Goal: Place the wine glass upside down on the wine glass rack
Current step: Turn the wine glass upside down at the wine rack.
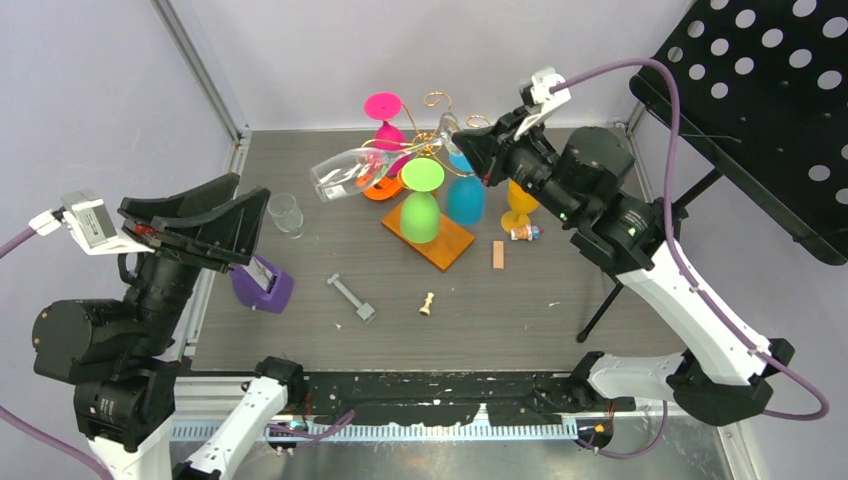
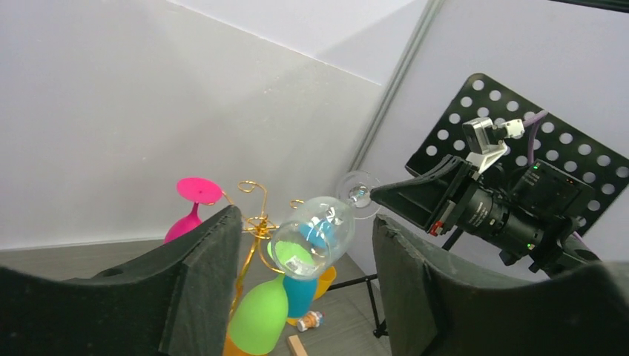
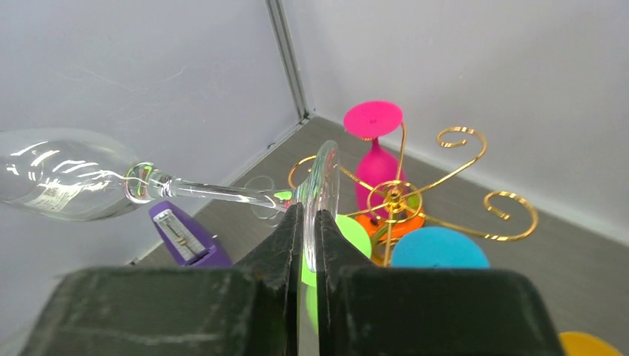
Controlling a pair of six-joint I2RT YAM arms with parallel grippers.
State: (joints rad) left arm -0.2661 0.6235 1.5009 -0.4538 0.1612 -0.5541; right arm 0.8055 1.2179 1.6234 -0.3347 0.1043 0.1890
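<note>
My right end effector (image 3: 305, 215) is clamped on the foot of the clear wine glass (image 1: 350, 172) — the glass lies nearly level in the air, bowl pointing to 9 o'clock, stem over the curled arms of the wine glass rack (image 1: 440, 245) at the bench's (image 1: 520, 310) 12 o'clock. My left end effector (image 1: 248, 205) gapes wide, holding nothing, at 9 o'clock — well apart from the glass.
</note>
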